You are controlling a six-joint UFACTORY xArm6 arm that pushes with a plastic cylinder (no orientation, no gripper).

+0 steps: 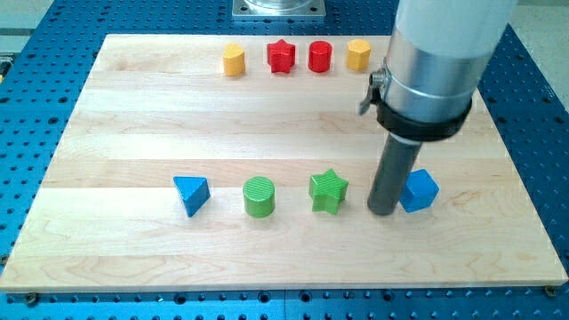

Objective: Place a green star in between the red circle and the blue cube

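The green star (pixel 328 190) lies at the lower middle of the wooden board. My tip (pixel 383 212) stands just to its right, in the gap between the star and the blue cube (pixel 419 190), touching or almost touching the cube's left side. The red circle (pixel 320 56), a short cylinder, stands far off in the row along the view's top.
The top row also holds a yellow cylinder (pixel 234 60), a red star (pixel 281 56) and a yellow hexagon (pixel 358 54). A green cylinder (pixel 260 196) and a blue triangle (pixel 191 193) lie left of the green star. The arm's thick body (pixel 440 53) hangs over the upper right.
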